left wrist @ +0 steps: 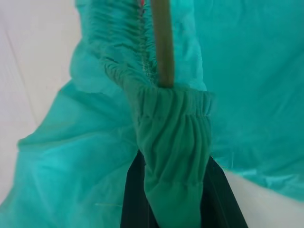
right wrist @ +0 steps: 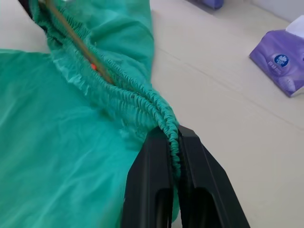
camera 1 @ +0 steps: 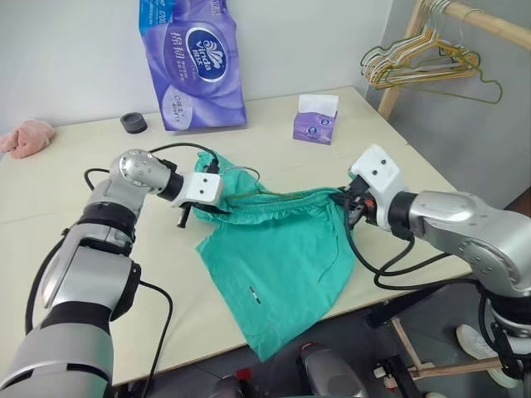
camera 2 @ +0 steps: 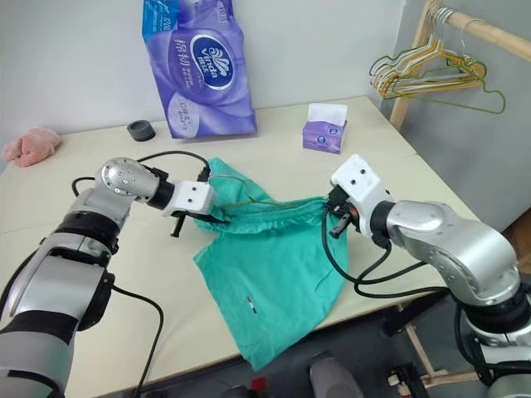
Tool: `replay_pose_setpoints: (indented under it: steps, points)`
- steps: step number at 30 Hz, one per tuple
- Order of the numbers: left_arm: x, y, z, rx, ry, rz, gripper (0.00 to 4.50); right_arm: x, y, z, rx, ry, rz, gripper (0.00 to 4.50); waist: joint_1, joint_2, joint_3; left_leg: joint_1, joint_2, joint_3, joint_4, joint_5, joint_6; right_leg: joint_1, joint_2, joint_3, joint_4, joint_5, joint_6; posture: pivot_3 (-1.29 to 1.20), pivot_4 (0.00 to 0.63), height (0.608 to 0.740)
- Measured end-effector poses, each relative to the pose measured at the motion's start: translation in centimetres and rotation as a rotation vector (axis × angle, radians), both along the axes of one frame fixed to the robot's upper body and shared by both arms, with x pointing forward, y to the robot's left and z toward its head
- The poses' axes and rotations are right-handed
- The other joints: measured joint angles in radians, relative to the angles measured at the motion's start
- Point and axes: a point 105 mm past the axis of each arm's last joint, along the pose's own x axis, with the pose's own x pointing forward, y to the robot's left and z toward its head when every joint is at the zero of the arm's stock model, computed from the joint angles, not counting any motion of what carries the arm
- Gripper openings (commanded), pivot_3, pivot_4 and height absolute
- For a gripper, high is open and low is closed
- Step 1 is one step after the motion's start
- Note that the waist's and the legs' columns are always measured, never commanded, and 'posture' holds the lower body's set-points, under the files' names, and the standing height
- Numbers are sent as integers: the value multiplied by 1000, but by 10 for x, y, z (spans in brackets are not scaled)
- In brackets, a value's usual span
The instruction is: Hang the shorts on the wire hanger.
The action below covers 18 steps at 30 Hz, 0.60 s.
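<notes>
Over the cream table [camera 1: 274, 141] I hold the shorts [camera 1: 282, 257], limp, light, sag-prone, by the gathered waistband, left gripper [camera 1: 199, 209] and right gripper [camera 1: 347, 201] each pinched on one end, the wire hanger [left wrist: 162, 42] inside it.

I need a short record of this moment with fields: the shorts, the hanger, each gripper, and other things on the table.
shorts: teal-green shorts, waistband stretched between both grippers, legs hanging over the front edge of the table
wire hanger: thin olive wire hanger lying along the gathered waistband
left gripper: left gripper, jaws shut on the waistband
right gripper: right gripper, jaws shut on the waistband's other end
other things: purple tissue pack, small tissue box, black ring, pink cloth
beside the table: bunched hangers on a wooden rail
</notes>
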Motion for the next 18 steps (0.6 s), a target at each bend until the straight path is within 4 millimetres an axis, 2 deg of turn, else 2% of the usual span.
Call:
replay_pose_setpoints:
  steps: [4, 7, 14, 18]
  points:
    - [-2, -1, -4, 2, 3, -3, 0, 6, 4, -5, -29, -14, 9, 45, -2, 0, 0, 0, 0, 0, 0, 0, 0, 0, 0, 0, 0, 0, 0, -333, 91, 740]
    - [-3, -2, -8, 5, -2, -6, 0, 5, 13, 2, -24, -30, 55, 45, -5, 0, 0, -1, 0, -1, 0, 0, 0, 0, -1, -1, 0, 0, 0, -333, 91, 740]
    - [6, 5, -6, 59, -94, 34, 0, -36, 31, 23, -9, -2, 291, 45, -6, 0, 0, -1, 0, -2, 0, 0, 0, 0, -4, -2, 0, 0, 0, -338, 88, 740]
    - [12, -1, -3, 50, -126, 45, 0, -42, 44, 21, -2, 6, 326, 45, -7, 0, 0, -1, 0, -2, 0, 0, 0, 0, -4, -2, 0, 0, 0, -358, 88, 740]
